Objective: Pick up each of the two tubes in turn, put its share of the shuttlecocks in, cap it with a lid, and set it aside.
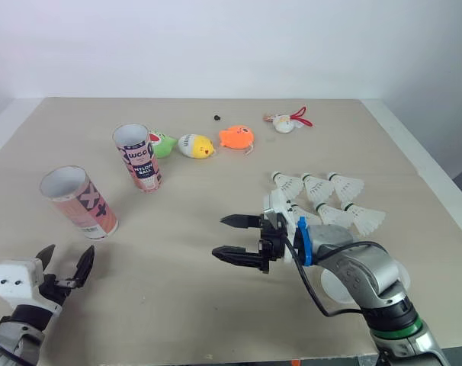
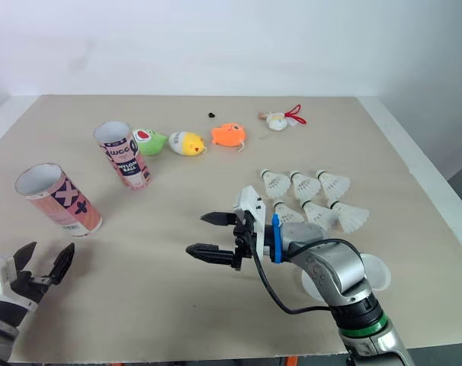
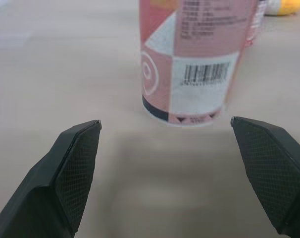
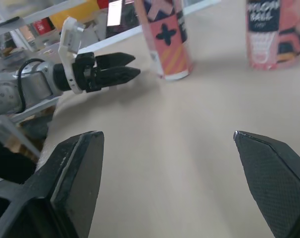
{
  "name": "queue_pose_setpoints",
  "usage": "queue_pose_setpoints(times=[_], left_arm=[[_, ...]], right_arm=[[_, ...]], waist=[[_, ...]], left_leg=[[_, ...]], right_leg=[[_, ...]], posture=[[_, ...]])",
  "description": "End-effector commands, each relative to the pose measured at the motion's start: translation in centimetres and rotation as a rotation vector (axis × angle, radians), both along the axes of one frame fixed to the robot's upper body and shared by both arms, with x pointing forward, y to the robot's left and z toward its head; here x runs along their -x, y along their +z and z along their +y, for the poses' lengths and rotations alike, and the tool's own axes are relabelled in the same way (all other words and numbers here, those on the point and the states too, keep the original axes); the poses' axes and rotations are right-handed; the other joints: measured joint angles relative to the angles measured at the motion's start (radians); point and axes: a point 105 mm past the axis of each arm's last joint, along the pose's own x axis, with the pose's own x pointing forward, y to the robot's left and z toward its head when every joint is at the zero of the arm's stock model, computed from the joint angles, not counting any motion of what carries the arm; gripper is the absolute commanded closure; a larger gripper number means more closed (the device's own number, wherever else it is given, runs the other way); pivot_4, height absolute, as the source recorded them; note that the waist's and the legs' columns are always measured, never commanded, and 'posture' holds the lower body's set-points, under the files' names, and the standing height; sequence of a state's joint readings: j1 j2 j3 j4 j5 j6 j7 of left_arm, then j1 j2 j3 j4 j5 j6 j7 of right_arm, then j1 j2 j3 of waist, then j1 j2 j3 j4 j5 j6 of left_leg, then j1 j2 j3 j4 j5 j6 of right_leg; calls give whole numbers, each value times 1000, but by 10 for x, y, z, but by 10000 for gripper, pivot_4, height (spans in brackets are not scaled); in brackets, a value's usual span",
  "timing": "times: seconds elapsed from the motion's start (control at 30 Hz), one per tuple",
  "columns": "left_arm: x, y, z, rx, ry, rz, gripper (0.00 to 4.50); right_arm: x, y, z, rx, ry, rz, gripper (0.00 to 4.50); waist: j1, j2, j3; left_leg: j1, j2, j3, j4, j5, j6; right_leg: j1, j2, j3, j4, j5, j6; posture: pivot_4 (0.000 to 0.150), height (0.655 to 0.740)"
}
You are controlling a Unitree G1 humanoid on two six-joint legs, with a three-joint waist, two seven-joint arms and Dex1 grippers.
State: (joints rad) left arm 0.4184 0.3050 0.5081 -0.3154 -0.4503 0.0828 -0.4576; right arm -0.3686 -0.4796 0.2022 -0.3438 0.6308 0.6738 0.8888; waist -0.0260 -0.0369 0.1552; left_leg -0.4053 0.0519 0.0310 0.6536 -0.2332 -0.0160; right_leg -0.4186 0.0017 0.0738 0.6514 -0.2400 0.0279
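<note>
Fingers (image 3: 75,168) of the left tool (image 1: 67,255) are hanging spread at seven o'clock over the beige table (image 1: 178,305), squared to the nearer pink printed cardboard tube (image 1: 78,202) at nine, likely for a grasp; the right tool (image 1: 219,236), also spread, is hovering beside white feather shuttlecocks (image 1: 322,200) at three.

Two tubes (image 1: 78,202) (image 1: 138,156), six shuttlecocks (image 1: 316,187), four toys (image 1: 236,137).

Silver arm (image 1: 364,274), black cable (image 1: 307,284), blue bracket (image 1: 302,240), black jaws.
</note>
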Motion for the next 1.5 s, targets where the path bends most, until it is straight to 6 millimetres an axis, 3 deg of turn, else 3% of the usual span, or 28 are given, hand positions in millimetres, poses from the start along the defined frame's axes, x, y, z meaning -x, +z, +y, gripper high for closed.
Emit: queue_pose_setpoints(times=[0.03,0.5,0.83,1.0,1.3,1.5], left_arm=[[-2,4,2,-36,0,-11,1432],[-24,3,5,-67,-99,-10,1432],[-60,4,9,-86,-165,-17,1432],[-77,6,1,-107,-232,-23,1432],[-99,14,11,-107,-190,-58,1432],[-109,18,0,-104,-223,-77,1432]], right_arm=[[-1,12,3,-24,19,-53,0],[0,19,2,-42,43,-59,0],[1,23,3,-50,45,-65,0],[1,24,4,-55,46,-65,0],[2,24,2,-52,32,-63,0],[2,24,2,-53,29,-65,0]], waist=[[0,0,0],[0,0,0],[1,0,0],[1,0,0],[2,0,0],[2,0,0]], left_leg=[[0,0,0,0,0,0],[0,1,0,0,0,0],[0,1,0,0,0,0],[0,1,-1,1,0,0],[0,0,-1,1,0,0],[0,0,-1,1,0,0]], right_leg=[[0,0,0,0,0,0],[0,1,0,2,0,-1],[-1,1,0,3,2,3],[-1,1,-1,4,2,3],[-1,1,-1,6,2,3],[-1,1,-1,6,2,3]], posture=[[1500,7400],[1500,7400],[1500,7400],[1500,7400],[1500,7400],[1500,7400]])
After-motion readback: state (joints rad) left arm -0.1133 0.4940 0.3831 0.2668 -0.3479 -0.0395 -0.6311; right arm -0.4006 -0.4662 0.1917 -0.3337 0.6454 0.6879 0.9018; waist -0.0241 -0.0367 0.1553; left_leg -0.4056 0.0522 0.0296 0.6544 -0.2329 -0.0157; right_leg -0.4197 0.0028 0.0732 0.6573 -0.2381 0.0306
